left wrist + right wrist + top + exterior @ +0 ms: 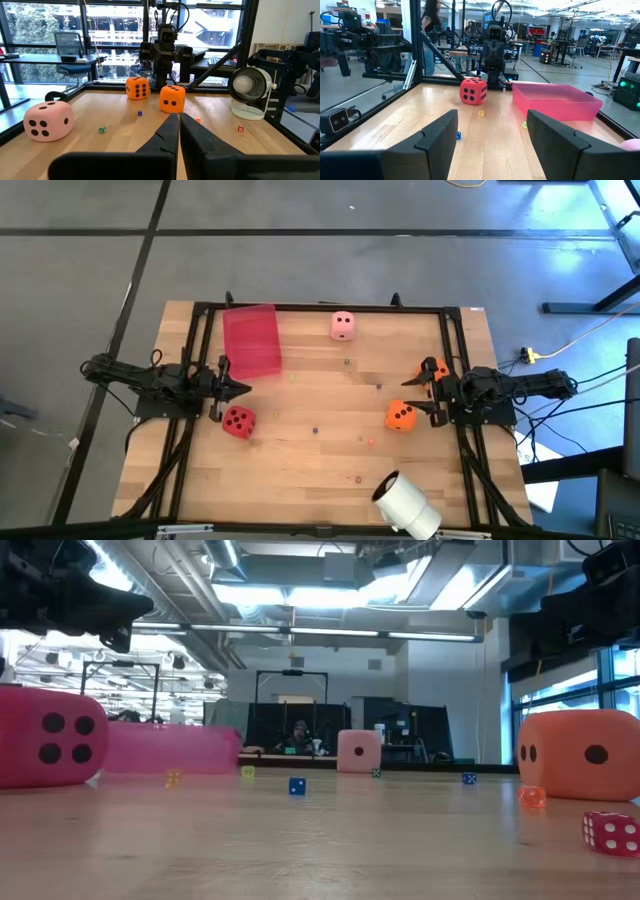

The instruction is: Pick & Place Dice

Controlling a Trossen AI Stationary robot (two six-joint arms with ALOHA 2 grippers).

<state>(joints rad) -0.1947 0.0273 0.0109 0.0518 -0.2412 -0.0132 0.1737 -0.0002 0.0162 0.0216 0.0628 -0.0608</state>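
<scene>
Nearby, an orange die (401, 416) lies just beside the open right gripper (420, 395).

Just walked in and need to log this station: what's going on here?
Nothing is held yet. The left gripper, fingers shut, waits beside the red die and the red tray. The right gripper, fingers open, sits between the two orange dice. The pink die lies at the far edge, the tray looks empty.
</scene>
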